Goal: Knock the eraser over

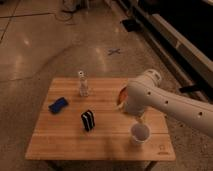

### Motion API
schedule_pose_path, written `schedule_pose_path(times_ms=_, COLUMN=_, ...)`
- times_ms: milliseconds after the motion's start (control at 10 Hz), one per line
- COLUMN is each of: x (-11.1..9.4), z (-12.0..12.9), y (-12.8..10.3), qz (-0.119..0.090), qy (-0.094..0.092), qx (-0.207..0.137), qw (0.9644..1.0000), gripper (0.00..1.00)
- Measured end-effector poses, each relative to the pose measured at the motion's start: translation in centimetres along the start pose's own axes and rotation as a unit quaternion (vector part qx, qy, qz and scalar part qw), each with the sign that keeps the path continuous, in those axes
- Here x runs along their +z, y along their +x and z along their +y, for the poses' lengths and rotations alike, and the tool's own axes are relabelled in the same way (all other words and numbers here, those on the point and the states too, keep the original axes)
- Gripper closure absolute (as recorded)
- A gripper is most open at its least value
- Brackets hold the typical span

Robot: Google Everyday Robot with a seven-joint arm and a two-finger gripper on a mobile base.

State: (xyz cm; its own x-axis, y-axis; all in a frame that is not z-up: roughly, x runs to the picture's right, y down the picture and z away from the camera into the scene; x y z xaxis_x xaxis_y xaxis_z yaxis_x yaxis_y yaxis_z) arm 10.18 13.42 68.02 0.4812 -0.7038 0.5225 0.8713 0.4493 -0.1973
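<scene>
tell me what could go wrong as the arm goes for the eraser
1. The gripper hangs just above the cup; a sweep left toward the eraser could tip the cup instead.
2. The arm covers much of the bowl and might nudge it.

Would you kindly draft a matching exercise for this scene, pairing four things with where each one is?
Things:
1. eraser
2. blue block
3. clear bottle
4. claw

Places:
A. lying flat near the left edge of the table
B. just above the white cup
C. upright, around mid-table
D. standing near the far edge

Pairs: 1-C; 2-A; 3-D; 4-B
</scene>
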Motion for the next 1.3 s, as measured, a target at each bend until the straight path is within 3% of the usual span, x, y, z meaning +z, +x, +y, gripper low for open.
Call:
schedule_pose_path(times_ms=600, x=0.1, z=-0.2, y=-0.1, qz=-0.001, qy=0.0, qx=-0.003, qw=1.0, gripper=0.2)
schedule_pose_path(times_ms=800, x=0.0, z=-2.2, y=-2.3, qz=-0.003, qy=0.0, qx=-0.035, qw=0.9994, gripper=0.2)
schedule_pose_path(times_ms=1300, x=-0.8, z=-8.0, y=-7.0, qz=0.005, qy=-0.005, qx=-0.115, qw=0.9934, gripper=0.2)
